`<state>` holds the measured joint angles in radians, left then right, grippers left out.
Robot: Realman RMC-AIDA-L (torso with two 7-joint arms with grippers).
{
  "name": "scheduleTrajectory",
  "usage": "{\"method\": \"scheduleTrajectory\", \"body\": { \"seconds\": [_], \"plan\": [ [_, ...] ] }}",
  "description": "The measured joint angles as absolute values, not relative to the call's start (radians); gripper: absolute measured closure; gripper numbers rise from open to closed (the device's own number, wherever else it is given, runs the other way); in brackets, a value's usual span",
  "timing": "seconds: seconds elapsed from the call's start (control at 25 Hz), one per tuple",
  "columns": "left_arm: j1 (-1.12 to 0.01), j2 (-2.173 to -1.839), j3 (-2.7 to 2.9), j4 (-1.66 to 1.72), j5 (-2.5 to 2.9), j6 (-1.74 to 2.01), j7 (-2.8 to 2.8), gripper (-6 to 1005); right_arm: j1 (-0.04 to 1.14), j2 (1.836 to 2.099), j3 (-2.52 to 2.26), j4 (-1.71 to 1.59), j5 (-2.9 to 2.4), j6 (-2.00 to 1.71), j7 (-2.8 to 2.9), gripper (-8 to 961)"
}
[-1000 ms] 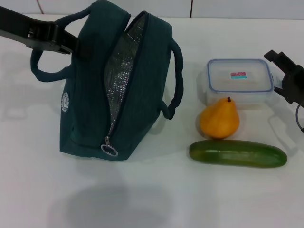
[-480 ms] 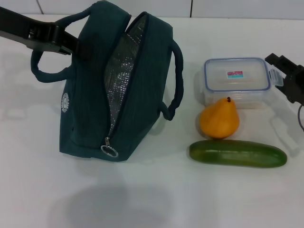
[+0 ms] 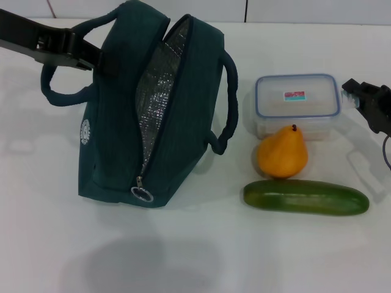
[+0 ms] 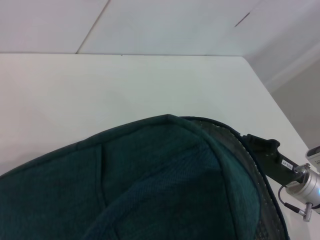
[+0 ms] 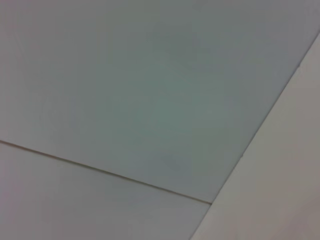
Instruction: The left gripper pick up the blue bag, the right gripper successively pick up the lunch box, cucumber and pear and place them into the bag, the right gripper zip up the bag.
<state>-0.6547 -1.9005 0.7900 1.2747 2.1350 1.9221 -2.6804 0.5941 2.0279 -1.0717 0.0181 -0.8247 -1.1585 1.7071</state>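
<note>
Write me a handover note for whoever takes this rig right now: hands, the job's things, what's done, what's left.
Left hand: at the blue bag by its near handle, propping it with the zip open and foil lining showing.
Right hand: closing on the right end of the lunch box, which is still on the table.
Pear and cucumber lie on the table, in front of the box.
Done: bag held.
Left: box, cucumber, pear into the bag, then zip.

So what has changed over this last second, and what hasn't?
The lunch box has shifted toward the blue bag, with the right gripper at its outer end moving with it; whether it is clamped is unclear. The left gripper stays at the bag's top. The pear and cucumber have not moved.
</note>
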Motion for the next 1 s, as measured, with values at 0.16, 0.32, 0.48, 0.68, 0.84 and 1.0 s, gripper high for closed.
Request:
{"method": "scheduleTrajectory", "body": {
  "seconds": [0.16,0.32,0.48,0.68,0.84,1.0],
  "plan": [
    [-0.651,-1.9,0.791,1.275,2.134,1.922,-2.679,959,0.595,2.028,-1.074,0.018,-0.825,-1.154,1.706,846],
    [-0.648,-1.898,0.792,1.275,2.129,1.922,-2.678,959,0.588,2.028,-1.075,0.013,-0.827,-1.169,1.687,852],
    [-0.647,-1.897,0.791,1.276,2.126,1.923,-2.678,959,0.578,2.028,-1.072,0.012,-0.827,-1.204,1.661,858],
    [-0.647,-1.898,0.792,1.276,2.126,1.924,-2.678,959,0.559,2.028,-1.061,0.007,-0.816,-1.274,1.629,861],
    [-0.648,-1.899,0.794,1.276,2.126,1.924,-2.678,959,0.53,2.028,-1.042,-0.021,-0.809,-1.325,1.628,862],
    [-0.649,-1.901,0.794,1.276,2.126,1.924,-2.678,959,0.507,2.028,-1.035,-0.028,-0.773,-1.373,1.632,862]
  ]
}}
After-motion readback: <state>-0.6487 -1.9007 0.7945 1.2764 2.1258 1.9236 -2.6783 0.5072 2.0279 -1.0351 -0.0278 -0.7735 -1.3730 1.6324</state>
